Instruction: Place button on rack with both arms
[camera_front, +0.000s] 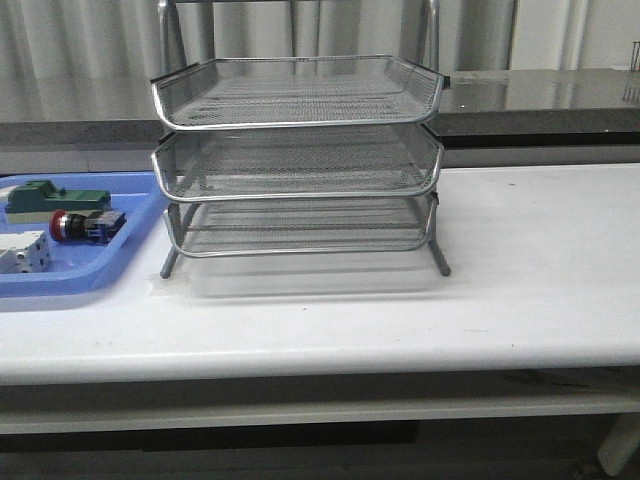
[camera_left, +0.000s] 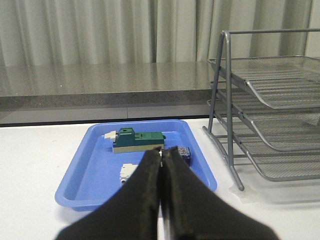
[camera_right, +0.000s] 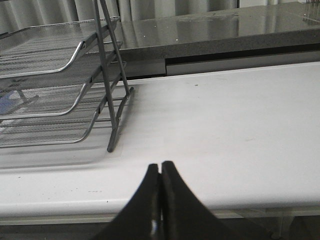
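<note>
The button (camera_front: 85, 225), with a red cap and a blue rear block, lies in the blue tray (camera_front: 120, 262) at the left of the table. In the left wrist view only its blue end (camera_left: 184, 153) shows past my fingers. The three-tier wire rack (camera_front: 298, 160) stands mid-table; it also shows in the left wrist view (camera_left: 270, 115) and the right wrist view (camera_right: 60, 95). My left gripper (camera_left: 161, 150) is shut and empty, back from the tray. My right gripper (camera_right: 160, 165) is shut and empty, near the table's front edge, right of the rack. Neither arm shows in the front view.
A green-and-beige block (camera_front: 55, 198) and a white boxy part (camera_front: 25, 250) lie in the tray beside the button; both show in the left wrist view, block (camera_left: 137, 141) and white part (camera_left: 127, 172). A grey counter (camera_front: 540, 95) runs behind the table.
</note>
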